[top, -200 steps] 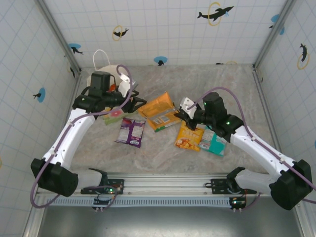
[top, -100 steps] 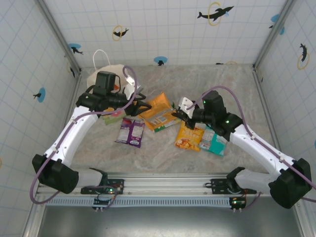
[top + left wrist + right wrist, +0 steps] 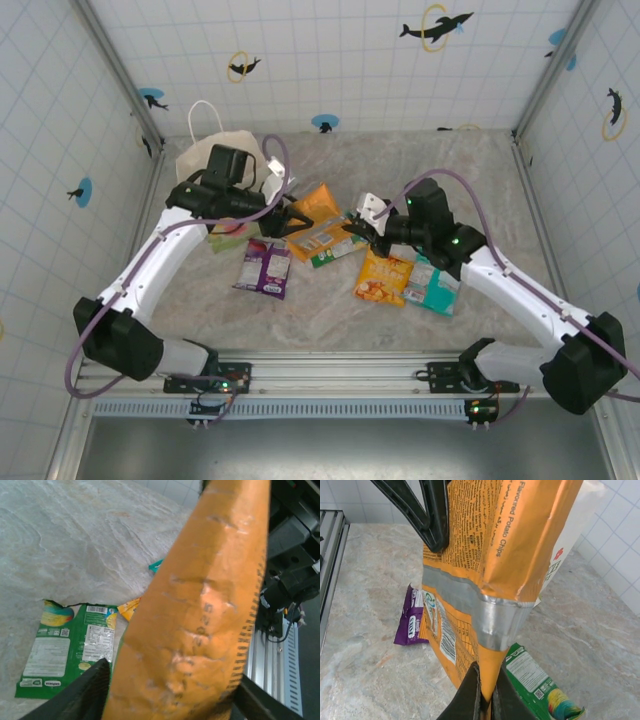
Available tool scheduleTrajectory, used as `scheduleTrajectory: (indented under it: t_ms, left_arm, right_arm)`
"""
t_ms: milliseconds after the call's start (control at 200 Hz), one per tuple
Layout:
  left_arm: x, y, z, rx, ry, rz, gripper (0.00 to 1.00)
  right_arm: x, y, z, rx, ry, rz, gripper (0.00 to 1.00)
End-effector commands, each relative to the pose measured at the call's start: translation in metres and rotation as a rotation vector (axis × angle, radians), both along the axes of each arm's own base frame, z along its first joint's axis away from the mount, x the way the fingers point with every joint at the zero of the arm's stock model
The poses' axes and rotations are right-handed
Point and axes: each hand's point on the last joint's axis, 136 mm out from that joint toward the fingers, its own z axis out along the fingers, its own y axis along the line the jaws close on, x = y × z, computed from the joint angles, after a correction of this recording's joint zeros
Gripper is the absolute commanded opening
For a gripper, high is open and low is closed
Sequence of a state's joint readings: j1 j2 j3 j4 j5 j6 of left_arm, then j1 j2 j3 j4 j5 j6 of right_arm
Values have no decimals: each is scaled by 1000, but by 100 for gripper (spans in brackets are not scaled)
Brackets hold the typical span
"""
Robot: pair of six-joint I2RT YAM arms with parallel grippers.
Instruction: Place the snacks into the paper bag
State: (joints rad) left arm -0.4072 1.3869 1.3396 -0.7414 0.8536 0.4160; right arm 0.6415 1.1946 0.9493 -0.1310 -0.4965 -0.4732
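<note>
Left claw [image 3: 292, 219] reached orange packet [image 3: 322, 222] | right claw [image 3: 485, 700] seemingly pinching it

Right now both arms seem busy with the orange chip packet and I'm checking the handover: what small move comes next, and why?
Probably close the left gripper on the orange chip packet: its jaws straddle the upper edge, not yet clamped, while the right gripper pinches the lower edge.

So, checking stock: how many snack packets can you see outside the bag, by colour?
Orange packet: 1
Purple packet: 1
Green packets: 2
Yellow-orange packet: 1
Teal-white packet: 1
Total: 6
</note>
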Motion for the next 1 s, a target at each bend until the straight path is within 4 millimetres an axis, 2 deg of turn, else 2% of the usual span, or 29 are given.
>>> scheduleTrajectory:
  t_ms: [0, 300, 420, 691, 791, 816, 991]
  left_arm:
    - [-7, -3, 8, -5, -14, -47, 49]
    - [-5, -2, 16, -7, -63, -40, 19]
    - [-2, -1, 20, -3, -98, -25, 12]
    - [18, 4, 43, -13, -200, 91, 0]
    - [25, 7, 53, -15, -250, 130, 0]
    - [28, 8, 55, -14, -262, 145, 0]
    - [48, 20, 78, -4, -374, 276, 0]
  right_arm:
    - [6, 8, 29, 53, -81, 16, 0]
    - [9, 7, 27, 44, -73, -5, 0]
    - [11, 5, 26, 43, -73, -23, 0]
    - [17, -8, 29, 110, -84, -128, 26]
    - [21, -18, 28, 134, -66, -195, 31]
    - [23, -19, 35, 166, -81, -212, 33]
    - [24, -38, 42, 318, -56, -308, 49]
